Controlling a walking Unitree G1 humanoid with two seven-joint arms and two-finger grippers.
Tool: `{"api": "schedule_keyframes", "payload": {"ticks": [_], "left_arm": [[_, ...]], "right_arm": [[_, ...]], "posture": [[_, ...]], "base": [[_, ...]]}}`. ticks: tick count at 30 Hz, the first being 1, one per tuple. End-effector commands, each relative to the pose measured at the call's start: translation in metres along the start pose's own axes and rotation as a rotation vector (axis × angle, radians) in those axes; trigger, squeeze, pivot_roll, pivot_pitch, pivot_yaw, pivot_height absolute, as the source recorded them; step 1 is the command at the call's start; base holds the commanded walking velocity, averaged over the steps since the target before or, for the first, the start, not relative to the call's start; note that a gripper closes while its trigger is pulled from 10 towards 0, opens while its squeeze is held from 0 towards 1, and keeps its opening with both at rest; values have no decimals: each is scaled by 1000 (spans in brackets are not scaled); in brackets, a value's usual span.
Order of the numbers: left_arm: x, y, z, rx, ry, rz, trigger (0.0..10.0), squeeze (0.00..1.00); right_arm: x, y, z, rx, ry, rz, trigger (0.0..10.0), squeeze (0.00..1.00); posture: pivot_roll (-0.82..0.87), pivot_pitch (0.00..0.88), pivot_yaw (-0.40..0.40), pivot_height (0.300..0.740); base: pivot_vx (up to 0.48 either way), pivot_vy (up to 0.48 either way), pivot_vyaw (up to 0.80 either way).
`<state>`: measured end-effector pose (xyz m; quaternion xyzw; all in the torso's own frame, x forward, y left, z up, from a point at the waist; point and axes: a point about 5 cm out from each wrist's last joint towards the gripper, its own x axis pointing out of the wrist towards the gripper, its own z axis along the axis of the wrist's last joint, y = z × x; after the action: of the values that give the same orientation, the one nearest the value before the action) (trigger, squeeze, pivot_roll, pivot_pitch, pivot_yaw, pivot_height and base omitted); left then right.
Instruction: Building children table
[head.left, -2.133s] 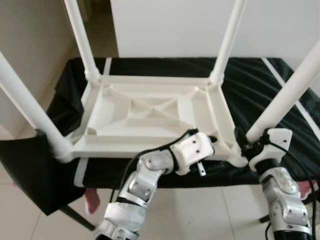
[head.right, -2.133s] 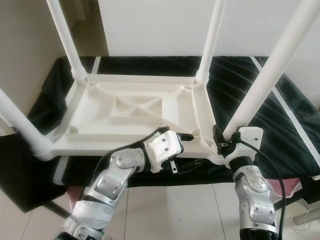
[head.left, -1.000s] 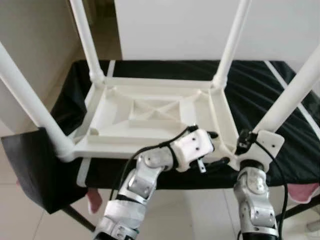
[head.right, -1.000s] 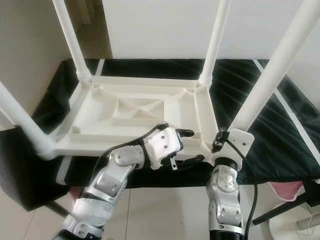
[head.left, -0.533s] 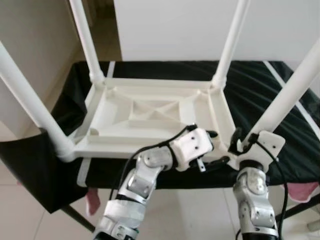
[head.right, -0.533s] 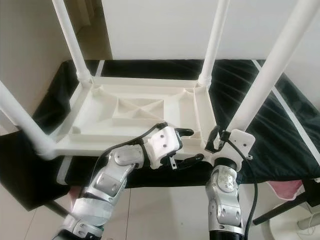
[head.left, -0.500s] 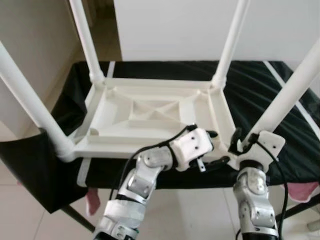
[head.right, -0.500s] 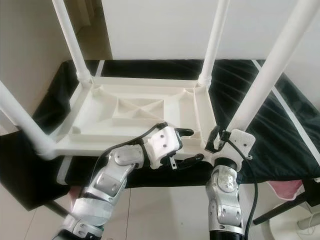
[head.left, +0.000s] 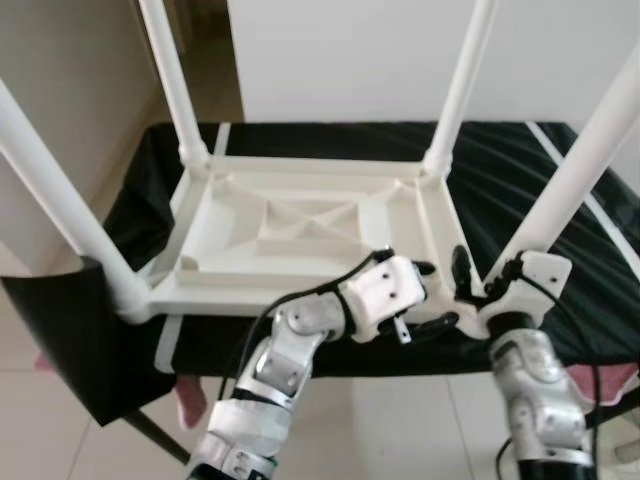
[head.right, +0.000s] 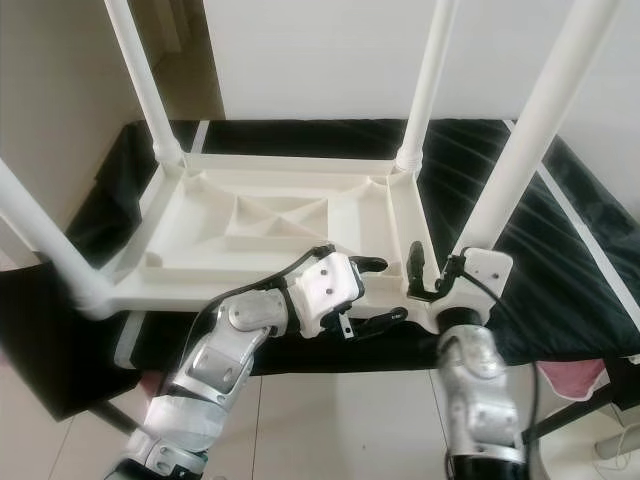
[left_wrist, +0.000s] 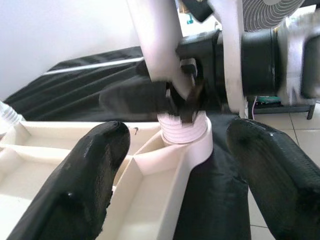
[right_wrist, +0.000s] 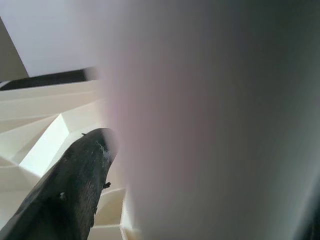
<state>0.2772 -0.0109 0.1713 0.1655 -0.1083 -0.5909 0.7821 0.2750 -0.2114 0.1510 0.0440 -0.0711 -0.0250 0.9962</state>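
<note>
Left eye view shows you the white children's table lying upside down on a counter draped in black cloth, all four legs pointing up. Your left claw sits at the near right corner, one finger over the frame's rim and the other below its edge, so it straddles the frame with a gap; whether it presses is unclear. Your right claw is at the foot of the near right leg.

Right eye view gives the same layout, with the leg tops cut off by the frame edge.

Left wrist view: you see both black fingers spread wide apart, and between them the threaded socket where the leg seats, with the right claw wrapped round the leg base just above it.

Right wrist view: the leg blurs across the lens, one finger beside it; the other is hidden.

You appear to be seating the last leg; next, probably twist it home while the left claw steadies the frame
</note>
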Motion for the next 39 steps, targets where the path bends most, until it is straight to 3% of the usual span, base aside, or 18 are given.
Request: {"api": "schedule_keyframes", "payload": {"ticks": [1,6,12,13,14,27,28,30,31,39], "left_arm": [[0,5,0,-17,2,111,10000,0],[0,7,0,-10,4,107,10000,0],[0,9,0,-10,8,116,10000,0],[0,9,0,-9,8,118,10000,0],[0,10,1,-10,8,120,10000,0],[1,12,1,-13,6,130,10000,0],[1,12,1,-13,6,129,10000,0],[1,12,2,-13,5,129,10000,0],[1,12,2,-14,5,129,10000,0],[2,12,2,-16,2,128,10000,0]], "right_arm": [[4,-1,-3,-9,24,76,10000,0],[9,-1,-4,-103,53,245,10000,0],[10,-2,-13,-113,104,306,10000,0],[10,-3,-15,-110,119,317,6627,0],[9,-4,-17,-106,132,326,0,0],[12,-11,-24,-124,155,299,0,0],[11,-10,-24,-118,155,295,1216,0],[11,-10,-24,-113,155,292,1216,0],[10,-9,-24,-104,156,285,10000,0],[8,-4,-24,-84,135,193,10000,0]], "posture": [[-68,0,-15,740],[-66,0,-13,740],[-62,0,-13,740],[-62,0,-13,740],[-58,0,-17,740],[-74,1,-9,740],[-76,2,-6,740],[-76,2,-6,740],[-80,5,-8,740],[-89,12,-3,740]], "base": [[0,0,0],[0,0,0],[0,0,0],[0,0,0],[0,0,0],[0,0,0],[0,0,0],[0,0,0],[0,0,0],[0,0,0]]}}
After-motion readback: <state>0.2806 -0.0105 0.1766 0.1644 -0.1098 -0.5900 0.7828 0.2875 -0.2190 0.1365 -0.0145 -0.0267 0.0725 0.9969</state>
